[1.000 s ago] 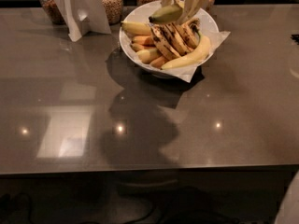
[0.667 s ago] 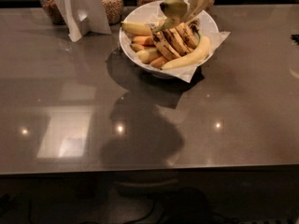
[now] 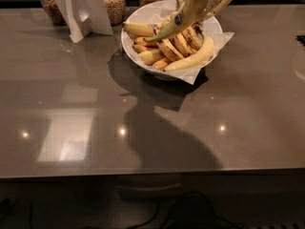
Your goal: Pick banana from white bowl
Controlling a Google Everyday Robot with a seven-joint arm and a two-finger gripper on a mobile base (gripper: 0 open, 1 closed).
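Note:
The long greenish-yellow banana (image 3: 177, 22) with a small dark sticker hangs tilted above the white bowl (image 3: 126, 44). Its upper end is between the fingers of my gripper (image 3: 206, 3) at the top edge of the view, and its lower tip points down-left over the bowl. My gripper is shut on this banana, and its upper part is cut off by the frame. The paper-lined bowl holds a curved pale-yellow banana (image 3: 193, 58) along its front right and several shorter brown-spotted bananas (image 3: 177, 45).
Three glass jars of grain (image 3: 114, 4) stand at the back of the dark table, two left of the bowl and one behind it. A folded white paper stand (image 3: 81, 8) is in front of them. The table's front edge (image 3: 143, 175) runs across the lower part of the view.
My gripper has risen with the long banana. The banana has risen a little further and now hangs tilted above the bowl.

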